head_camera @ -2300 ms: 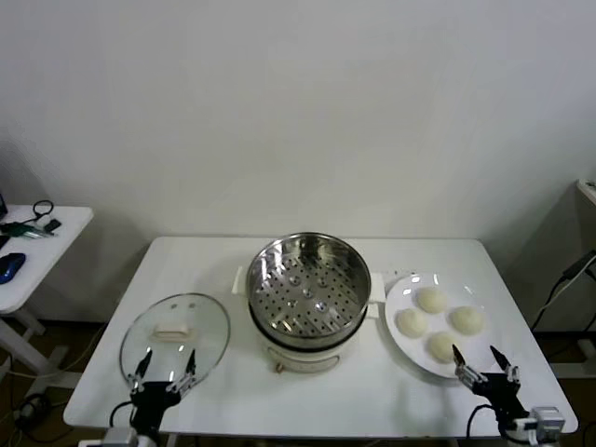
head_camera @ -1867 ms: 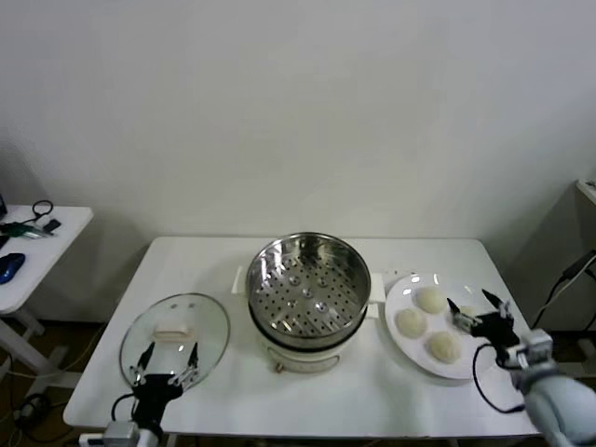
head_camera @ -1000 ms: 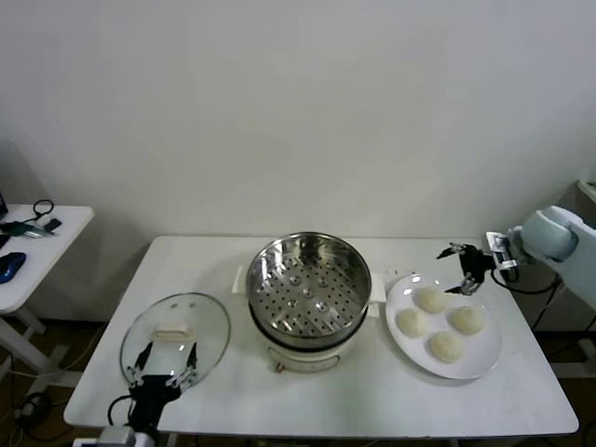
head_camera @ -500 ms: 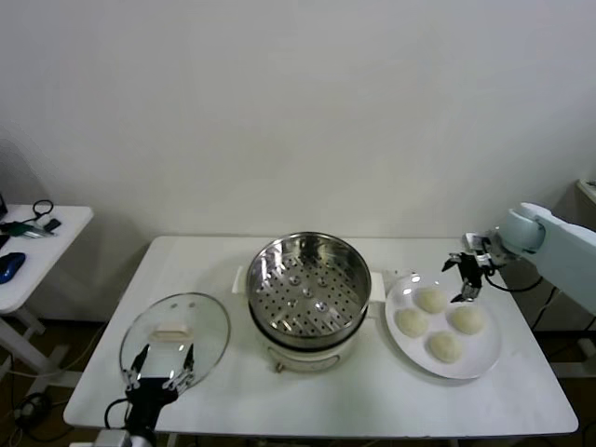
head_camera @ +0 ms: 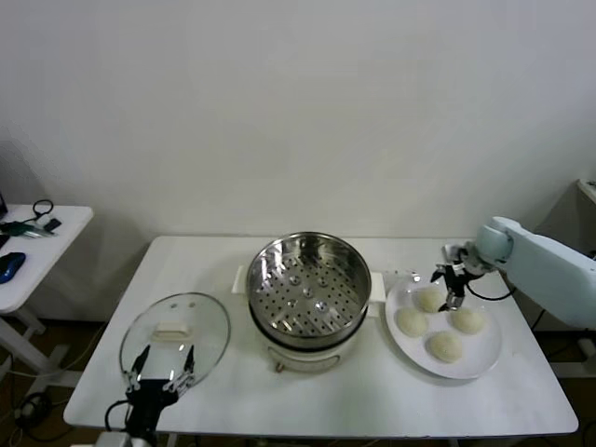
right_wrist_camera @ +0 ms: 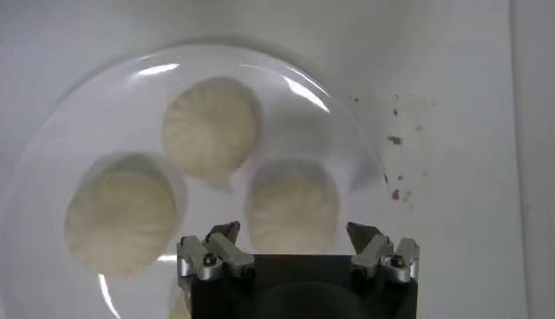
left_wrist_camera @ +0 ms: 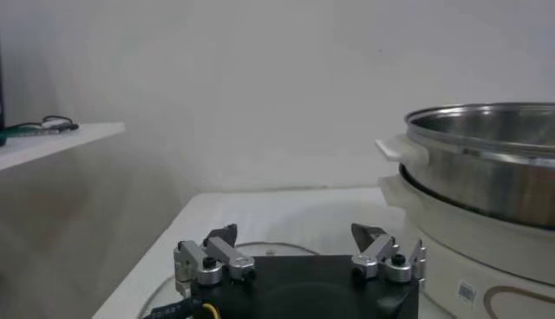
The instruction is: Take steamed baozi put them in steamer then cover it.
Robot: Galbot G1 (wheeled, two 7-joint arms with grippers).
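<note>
Several cream-white baozi lie on a white plate [head_camera: 484,358] at the right of the table, among them one at the back [head_camera: 427,300] and one at the front [head_camera: 445,346]. My right gripper [head_camera: 446,284] hovers open just over the back baozi [right_wrist_camera: 291,204], which shows between its spread fingers with no contact visible. Two more baozi [right_wrist_camera: 211,127] [right_wrist_camera: 121,217] lie beside it. The steel steamer [head_camera: 307,289] stands mid-table with nothing in it. The glass cover [head_camera: 175,335] lies flat at the left. My left gripper [head_camera: 160,369] waits open at the cover's near edge.
The steamer's cream pot base [left_wrist_camera: 451,234] rises close beside the left gripper [left_wrist_camera: 295,234]. A side table [head_camera: 28,247] with cables stands off to the left. Small brown specks [right_wrist_camera: 395,139] mark the table next to the plate.
My right arm swung from the table's front right corner round to the back of the plate and came down over the back baozi. The left gripper hardly moved.
</note>
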